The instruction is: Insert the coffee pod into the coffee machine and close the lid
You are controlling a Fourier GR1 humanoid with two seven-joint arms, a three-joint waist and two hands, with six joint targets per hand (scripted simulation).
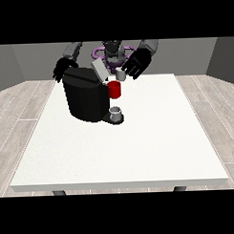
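A black coffee machine point(84, 98) stands on the white table point(139, 147), left of centre. Its grey lid point(99, 70) is tilted up and open at the machine's top right. A small grey coffee pod point(121, 74) hangs in the air just above the machine's red head point(115, 90). The hand at the view's right point(137, 63) is beside the pod with its fingers curled round it. A grey cup point(116, 112) sits on the machine's drip tray. The hand at the view's left point(62, 68) hovers behind the machine's back left corner with its fingers hanging relaxed, holding nothing.
The table's wide front and right parts stretch towards the camera. A wooden floor point(23, 108) surrounds the table. The robot's torso point(113, 51) is behind the machine at the far edge.
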